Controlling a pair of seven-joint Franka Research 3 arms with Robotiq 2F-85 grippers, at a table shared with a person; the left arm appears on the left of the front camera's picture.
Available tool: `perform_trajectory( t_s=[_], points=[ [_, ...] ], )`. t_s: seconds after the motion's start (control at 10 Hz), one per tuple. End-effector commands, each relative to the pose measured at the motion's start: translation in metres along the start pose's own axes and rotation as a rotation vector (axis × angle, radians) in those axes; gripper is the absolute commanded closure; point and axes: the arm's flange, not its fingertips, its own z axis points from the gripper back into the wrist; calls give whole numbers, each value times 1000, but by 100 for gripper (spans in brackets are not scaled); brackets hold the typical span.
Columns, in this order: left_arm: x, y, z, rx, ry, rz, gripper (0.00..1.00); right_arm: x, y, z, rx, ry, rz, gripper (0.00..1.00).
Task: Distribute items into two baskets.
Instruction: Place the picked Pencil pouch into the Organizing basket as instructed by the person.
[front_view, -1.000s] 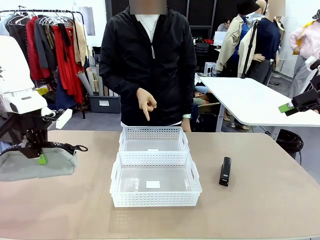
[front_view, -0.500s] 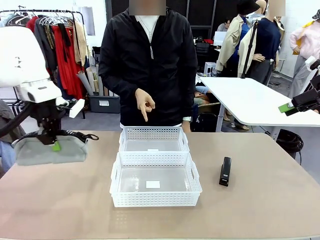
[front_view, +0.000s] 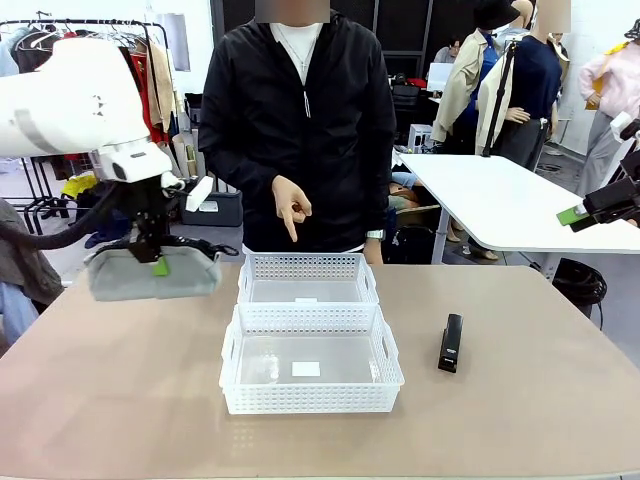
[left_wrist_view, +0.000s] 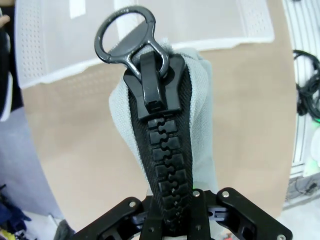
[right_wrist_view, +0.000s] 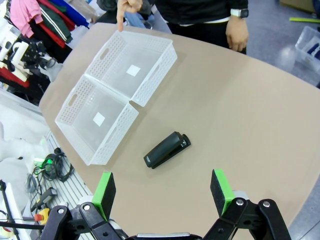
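the left fingers (front_view: 160, 266) are clamped on the zipper of the grey waist bag (front_view: 130, 278), holding it in the air left of the far basket (front_view: 308, 262). the right fingers (right_wrist_view: 104, 194) stand apart off to the right of the black stapler (front_view: 451, 343), which lies on the counter (front_view: 520, 410) right of the near basket (front_view: 312, 400). the baskets' white labels (front_view: 305, 369) are too small to read.

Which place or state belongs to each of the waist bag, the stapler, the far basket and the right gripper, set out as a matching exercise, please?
1. waist bag
2. stapler
3. far basket
4. right gripper

A. lying on the table, right of the near basket
B. open, above the table
C. hanging from the shut left gripper, off the table
D. empty, the person's hand pointing toward it

Pairs: 1-C, 2-A, 3-D, 4-B
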Motion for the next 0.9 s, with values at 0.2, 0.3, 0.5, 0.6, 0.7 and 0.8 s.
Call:
perform_trajectory(
  t_s=[0.2,0.3,0.5,0.6,0.7,0.8],
  points=[
    [43,37,7,-16,-39,-64,100,1,1,1,1,-3,1,0],
    [57,44,7,-22,-35,-65,100,1,1,1,1,-3,1,0],
    [86,60,4,-32,-28,-47,100,1,1,1,1,-3,1,0],
    [98,66,2,-35,-35,-28,100,1,1,1,1,-3,1,0],
    [110,71,0,-29,-37,1,100,1,1,1,1,-3,1,0],
    [122,77,-3,-21,-45,36,100,1,1,1,1,-3,1,0]
  ],
)
